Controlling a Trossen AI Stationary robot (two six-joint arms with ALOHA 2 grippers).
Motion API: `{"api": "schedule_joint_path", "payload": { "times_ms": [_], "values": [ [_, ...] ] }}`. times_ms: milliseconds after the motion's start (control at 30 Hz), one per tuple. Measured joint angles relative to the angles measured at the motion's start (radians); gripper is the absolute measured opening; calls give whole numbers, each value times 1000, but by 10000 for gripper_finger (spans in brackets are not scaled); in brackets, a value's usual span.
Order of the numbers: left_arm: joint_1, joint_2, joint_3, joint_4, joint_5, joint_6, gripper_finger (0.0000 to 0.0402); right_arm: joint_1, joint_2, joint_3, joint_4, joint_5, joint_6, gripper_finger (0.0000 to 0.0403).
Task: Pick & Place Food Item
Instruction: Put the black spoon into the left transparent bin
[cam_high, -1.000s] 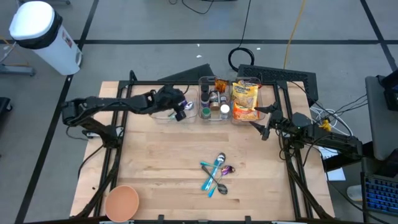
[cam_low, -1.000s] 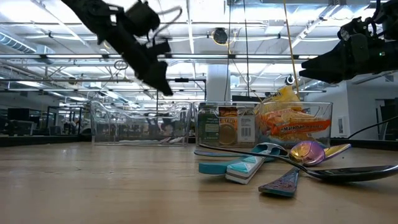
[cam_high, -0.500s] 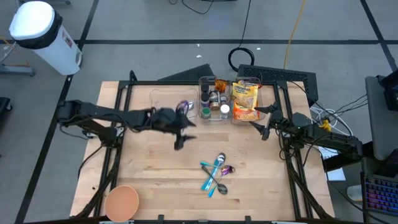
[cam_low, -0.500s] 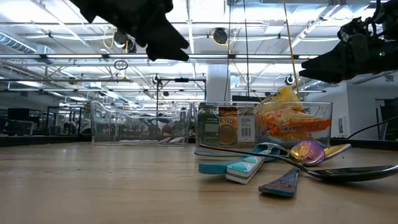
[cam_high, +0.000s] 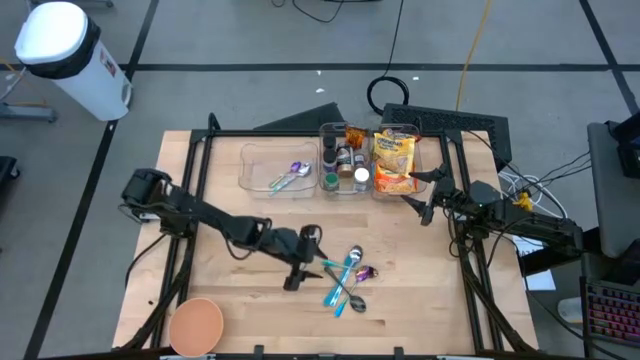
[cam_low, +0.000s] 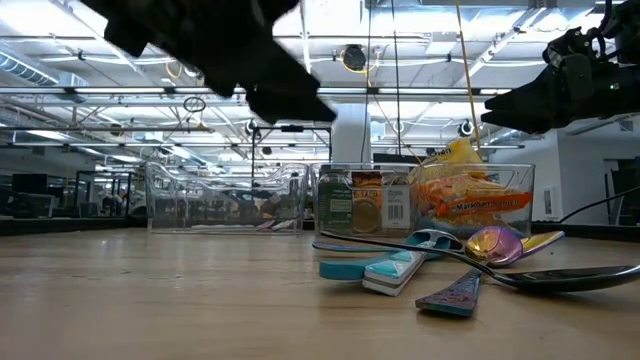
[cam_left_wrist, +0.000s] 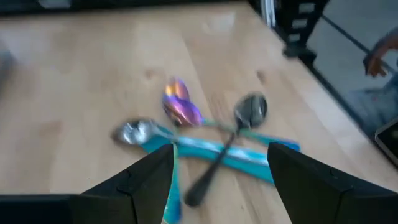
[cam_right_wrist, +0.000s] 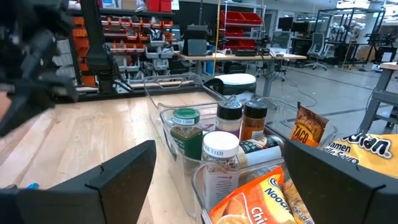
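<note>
Holding 2 spoons (cam_high: 291, 176), the clear bin (cam_high: 250, 168) sits beside the spice-jar bin (cam_high: 326, 190).

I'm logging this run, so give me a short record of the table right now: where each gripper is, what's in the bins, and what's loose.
left gripper: open, empty, over the spoon pile at table centre
right gripper: open, empty, waiting beside the snack bin
left clear bin: two spoons inside, one purple and one silver
middle bin: spice jars
snack bin: orange snack bags
loose items: spoon pile, orange bowl at the near left corner
</note>
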Motion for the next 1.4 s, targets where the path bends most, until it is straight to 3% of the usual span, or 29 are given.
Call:
{"api": "schedule_joint_path", "payload": {
  "times_ms": [367, 1033, 1233, 1400],
  "values": [
    [2, 153, 0, 37, 0, -98, 269, 0, 0, 0, 0, 0, 0, 348],
    [12, 156, 0, 21, -11, 19, 269, 0, 0, 0, 0, 0, 0, 348],
    [12, 156, 0, 7, 0, -1, 269, 0, 0, 0, 0, 0, 0, 348],
    [14, 156, 0, -39, 1, -121, 269, 0, 0, 0, 0, 0, 0, 348]
  ]
}}
